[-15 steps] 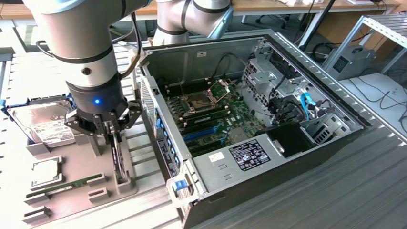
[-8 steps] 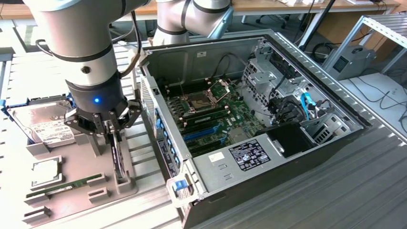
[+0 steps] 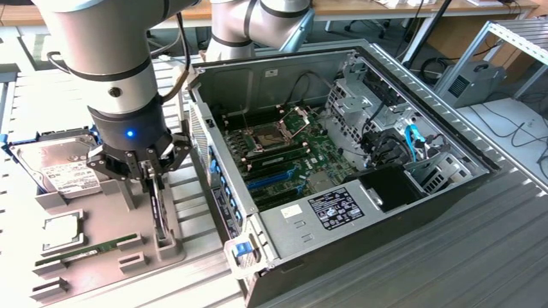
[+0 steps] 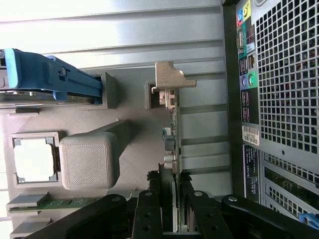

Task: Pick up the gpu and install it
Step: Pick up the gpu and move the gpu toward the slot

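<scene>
gripper clamped on the gpu, card on edge in the grey holder beside the case

exterior view: gripper [image 3: 144, 168] sits over the upper end of the gpu [image 3: 158, 212], which stands on edge in a slot of the grey holder [image 3: 102, 212]; open computer case [image 3: 205, 147] just beside, a narrow strip between; hard drive [image 3: 53, 168] well apart toward the exterior view's left. wrist view: gripper [image 4: 170, 209] jaws partway closed, fingers [image 4: 149, 214] against both faces of the gpu [image 4: 170, 124], no gap seen; silver bracket [image 4: 172, 77] at the card's far end; case's perforated rear wall [image 4: 284, 74] close on one side, grey post [image 4: 89, 159] near on the other.
</scene>
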Tool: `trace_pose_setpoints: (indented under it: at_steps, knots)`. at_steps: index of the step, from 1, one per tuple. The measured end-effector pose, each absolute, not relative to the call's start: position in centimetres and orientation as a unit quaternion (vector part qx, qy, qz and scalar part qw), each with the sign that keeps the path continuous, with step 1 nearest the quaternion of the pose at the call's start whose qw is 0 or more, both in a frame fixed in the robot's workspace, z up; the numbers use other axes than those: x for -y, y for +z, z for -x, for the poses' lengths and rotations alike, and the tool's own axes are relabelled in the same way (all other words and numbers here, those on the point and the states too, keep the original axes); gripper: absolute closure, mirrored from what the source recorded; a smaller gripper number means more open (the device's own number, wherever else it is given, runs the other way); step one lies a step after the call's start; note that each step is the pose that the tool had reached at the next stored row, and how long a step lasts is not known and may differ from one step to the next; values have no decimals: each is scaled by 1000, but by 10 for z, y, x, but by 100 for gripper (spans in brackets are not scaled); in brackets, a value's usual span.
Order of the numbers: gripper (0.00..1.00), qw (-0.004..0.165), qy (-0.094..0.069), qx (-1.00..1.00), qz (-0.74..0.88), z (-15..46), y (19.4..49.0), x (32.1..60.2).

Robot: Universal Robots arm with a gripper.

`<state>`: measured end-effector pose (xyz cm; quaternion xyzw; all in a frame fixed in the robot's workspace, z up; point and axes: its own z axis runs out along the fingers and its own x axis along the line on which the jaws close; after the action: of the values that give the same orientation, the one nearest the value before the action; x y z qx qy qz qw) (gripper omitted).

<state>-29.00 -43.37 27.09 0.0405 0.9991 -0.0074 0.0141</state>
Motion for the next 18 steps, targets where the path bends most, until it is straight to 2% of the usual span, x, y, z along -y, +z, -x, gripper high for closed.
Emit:
trace_pose_setpoints:
  at_steps: [18]
  knots:
    - [73, 14, -7, -999, -41, 290, 275, 434]
